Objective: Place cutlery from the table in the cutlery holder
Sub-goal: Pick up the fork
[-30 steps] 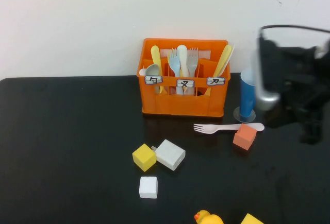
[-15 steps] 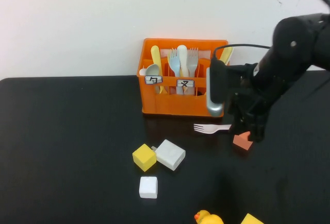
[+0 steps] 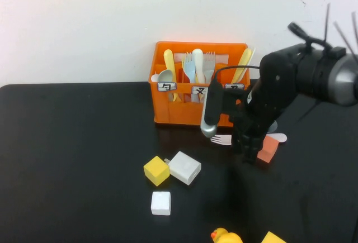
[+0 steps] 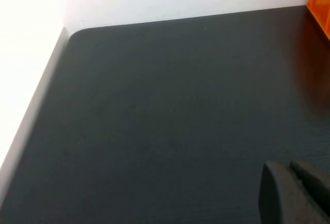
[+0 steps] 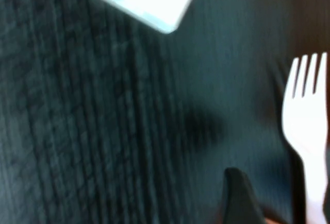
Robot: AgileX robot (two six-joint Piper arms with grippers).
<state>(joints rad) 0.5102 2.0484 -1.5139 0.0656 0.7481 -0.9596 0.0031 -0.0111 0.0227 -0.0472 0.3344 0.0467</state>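
The pale fork (image 3: 223, 139) lies flat on the black table (image 3: 78, 159) in front of the orange cutlery holder (image 3: 168, 112), tines pointing left. My right arm hides its middle; the rounded handle end (image 3: 278, 137) shows past it. My right gripper (image 3: 246, 152) is low over the fork's handle, open. In the right wrist view the fork (image 5: 308, 110) lies between the gripper's (image 5: 281, 195) fingers (image 5: 238, 195). The holder contains several spoons, forks and knives. My left gripper (image 4: 286, 168) is shut and empty over bare table, out of the high view.
A coral block (image 3: 269, 149) sits right beside the right gripper. A white block (image 3: 184, 167), a yellow block (image 3: 156, 170) and a small white cube (image 3: 161, 203) lie in front. A yellow duck (image 3: 225, 236) and another yellow block (image 3: 272, 238) sit at the front edge.
My right arm has swung in from the right and come down over the fork's handle, now hiding the blue cup. The fork and blocks have not moved.
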